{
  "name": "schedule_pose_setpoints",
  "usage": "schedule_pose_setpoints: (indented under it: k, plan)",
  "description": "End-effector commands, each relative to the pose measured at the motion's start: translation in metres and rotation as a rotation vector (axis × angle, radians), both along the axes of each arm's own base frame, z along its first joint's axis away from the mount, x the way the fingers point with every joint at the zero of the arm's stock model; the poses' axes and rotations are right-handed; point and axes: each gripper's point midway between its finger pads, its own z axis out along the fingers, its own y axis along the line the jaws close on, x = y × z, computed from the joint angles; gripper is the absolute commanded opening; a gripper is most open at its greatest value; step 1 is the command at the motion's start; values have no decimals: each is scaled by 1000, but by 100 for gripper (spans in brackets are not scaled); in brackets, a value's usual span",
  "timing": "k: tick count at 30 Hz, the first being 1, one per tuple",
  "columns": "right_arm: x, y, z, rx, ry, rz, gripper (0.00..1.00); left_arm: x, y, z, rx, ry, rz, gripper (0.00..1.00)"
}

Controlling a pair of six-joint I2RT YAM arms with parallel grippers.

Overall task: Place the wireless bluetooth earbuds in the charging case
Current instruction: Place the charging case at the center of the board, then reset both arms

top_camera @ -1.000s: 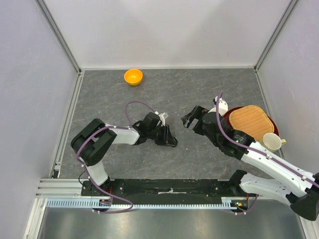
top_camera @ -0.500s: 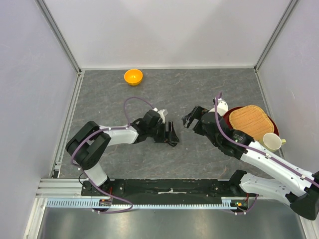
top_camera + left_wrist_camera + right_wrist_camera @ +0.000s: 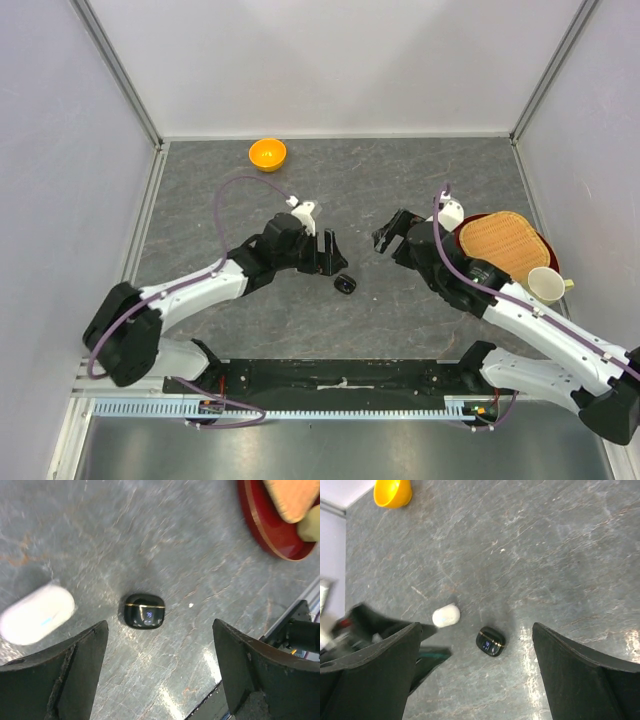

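From above, the charging case (image 3: 345, 284) lies on the tabletop (image 3: 400, 180) near the spread left fingers (image 3: 326, 253); the right fingers (image 3: 384, 238) gape too. The left wrist view shows it lid-shut, contents hidden, a white case (image 3: 37, 615) beside. The right wrist view adds an orange bowl (image 3: 393, 491) well apart.

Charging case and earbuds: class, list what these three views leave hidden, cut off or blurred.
- Earbuds: none show in any view; the charging case appears shut, so its contents are hidden.
- White pebble-shaped object: motion-blurred in the left wrist view; absent from the top view, apparently beneath the left end effector.
- Red tray: cut off by the upper edge of the left wrist view.
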Motion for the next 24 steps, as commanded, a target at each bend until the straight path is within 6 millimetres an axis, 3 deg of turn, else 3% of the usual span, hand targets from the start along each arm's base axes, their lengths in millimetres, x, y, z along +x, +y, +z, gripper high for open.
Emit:
schedule_pose_setpoints:
  k: [1,2,5,10,15,24]
  plan:
    - [12,-28,-14,-66,26,-74,98,6,3,66,-77,-345,-106,91]
    - [12,-28,-18,-61,46,-61,98,3,6,82,-102,-395,-114,91]
    - [27,-46,-27,-82,84,-80,98,-1,16,91,-87,-404,-91,91]
    - [48,-67,-54,-129,191,-37,98,-8,31,79,13,-289,-58,89]
    - [60,-70,-67,-214,210,20,98,-1,55,74,54,-311,73,89]
    - [74,-122,-52,-464,111,-141,98,10,89,100,70,-433,240,90]
